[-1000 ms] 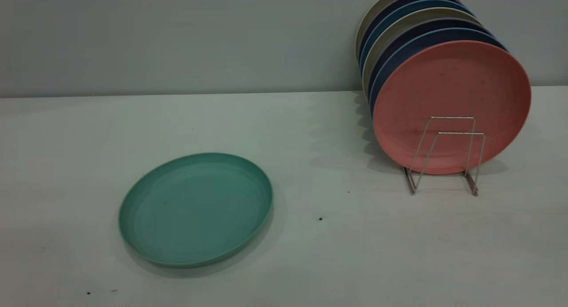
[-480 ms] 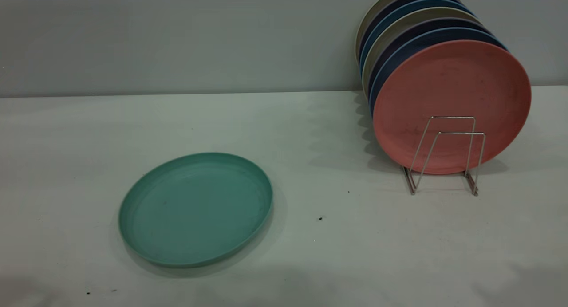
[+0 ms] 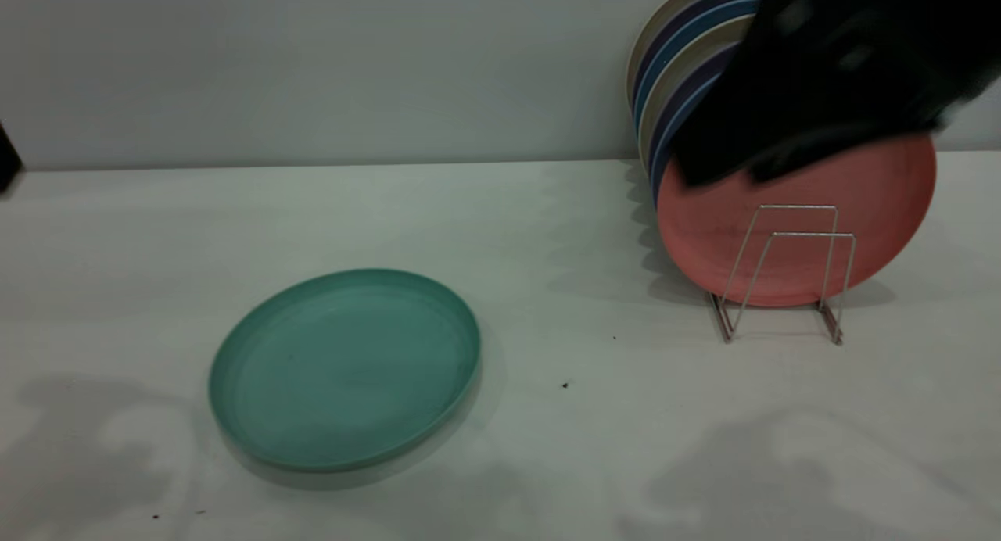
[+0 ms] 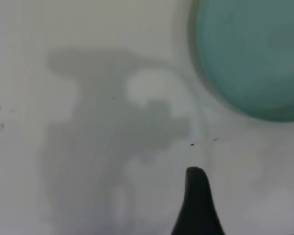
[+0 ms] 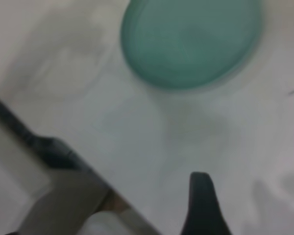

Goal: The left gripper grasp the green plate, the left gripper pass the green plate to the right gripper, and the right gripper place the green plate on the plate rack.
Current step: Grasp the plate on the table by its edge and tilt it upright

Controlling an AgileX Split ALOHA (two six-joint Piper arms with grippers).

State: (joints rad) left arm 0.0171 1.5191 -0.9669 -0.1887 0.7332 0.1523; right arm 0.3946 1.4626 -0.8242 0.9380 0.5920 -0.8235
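The green plate (image 3: pixel 344 369) lies flat on the white table, left of centre. It also shows in the left wrist view (image 4: pixel 252 54) and the right wrist view (image 5: pixel 191 41). The plate rack (image 3: pixel 786 275) stands at the right, its wire loops in front of a salmon-pink plate (image 3: pixel 790 228). My right gripper (image 3: pixel 821 87) is a blurred black mass high over the rack, in front of the plates' upper halves. Only a black sliver of my left arm (image 3: pixel 6 166) shows at the far left edge. Both grippers are up and well away from the green plate.
Several blue and beige plates (image 3: pixel 672 64) stand in the rack behind the pink one. A grey wall runs along the table's back edge. The right wrist view shows the table's edge (image 5: pixel 63 147) with floor beyond.
The right arm has come into view at the top right, covering the racked plates' upper parts. A sliver of the left arm has appeared at the left edge. Arm shadows now fall on the table's front.
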